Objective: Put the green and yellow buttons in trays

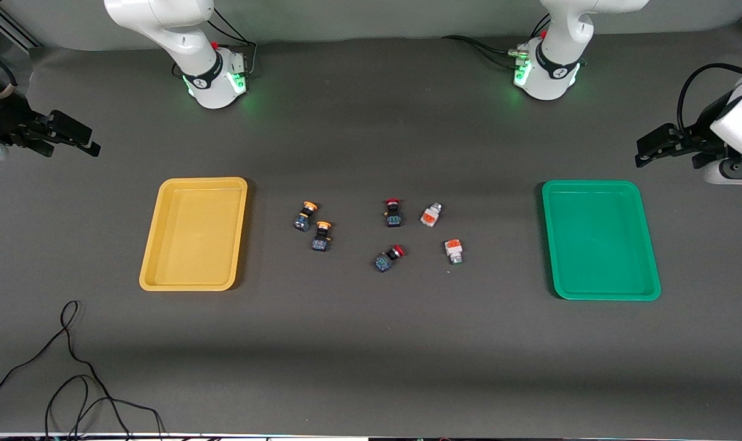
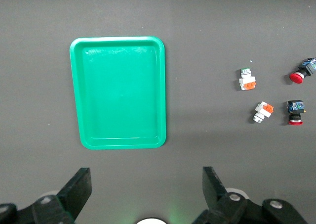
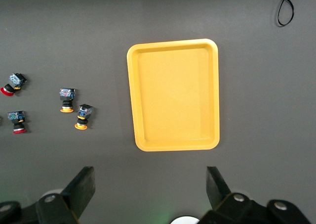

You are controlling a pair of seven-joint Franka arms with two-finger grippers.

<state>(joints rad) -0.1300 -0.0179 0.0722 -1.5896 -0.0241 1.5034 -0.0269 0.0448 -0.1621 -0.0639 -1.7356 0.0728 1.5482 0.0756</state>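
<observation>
Two yellow-capped buttons (image 1: pixel 305 215) (image 1: pixel 321 236) lie beside the yellow tray (image 1: pixel 194 233). Two white-bodied greenish-tipped buttons (image 1: pixel 431 215) (image 1: pixel 453 251) lie toward the green tray (image 1: pixel 600 239). Both trays hold nothing. My right gripper (image 1: pixel 92 146) is open and empty, raised over the right arm's end of the table; its wrist view shows the yellow tray (image 3: pixel 174 95) and yellow buttons (image 3: pixel 66 99) (image 3: pixel 83 116). My left gripper (image 1: pixel 645 154) is open and empty over the left arm's end; its wrist view shows the green tray (image 2: pixel 118 93) and white buttons (image 2: pixel 247 79) (image 2: pixel 263 111).
Two red-capped switches (image 1: pixel 393 212) (image 1: pixel 388 258) lie between the yellow and white buttons. A black cable (image 1: pixel 70 367) loops on the table nearer the front camera than the yellow tray. The arm bases (image 1: pixel 214 79) (image 1: pixel 545 76) stand along the back edge.
</observation>
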